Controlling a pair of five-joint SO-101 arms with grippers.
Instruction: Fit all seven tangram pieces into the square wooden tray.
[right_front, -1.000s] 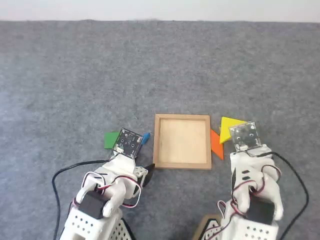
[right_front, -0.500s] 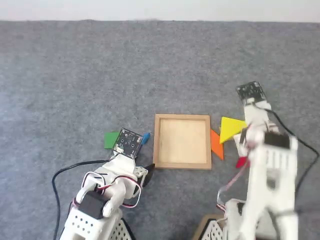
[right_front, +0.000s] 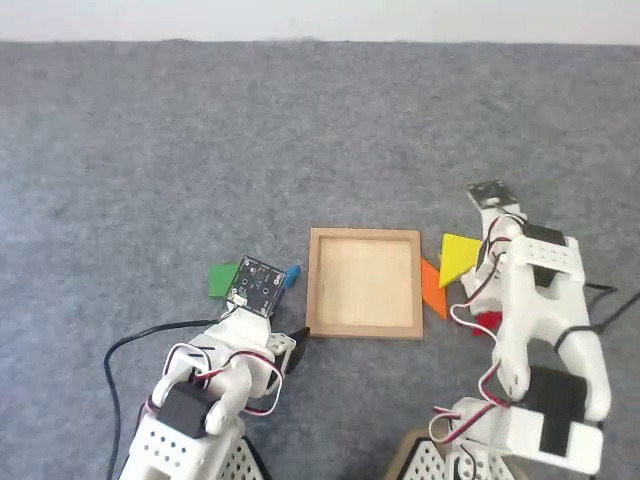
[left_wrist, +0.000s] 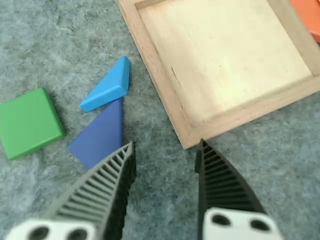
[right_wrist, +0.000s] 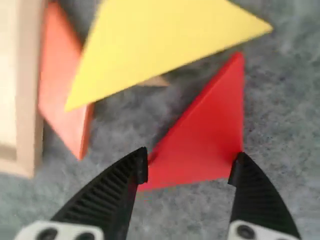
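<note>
Right gripper (right_wrist: 190, 162) wide open, straddling red triangle (right_wrist: 207, 125), flat on carpet just right of empty tray (right_front: 364, 237). Probably light, stiff, thin, slick: pinch across two opposite edges. Left gripper (left_wrist: 165, 152) open too, by tray corner.

Pieces (right_front: 459, 255) either side of tray (right_front: 364, 331)

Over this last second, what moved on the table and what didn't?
The right arm unfolded forward, and its open right gripper now hangs over the red triangle, gripping nothing. The left gripper and the empty wooden tray stayed put.
</note>
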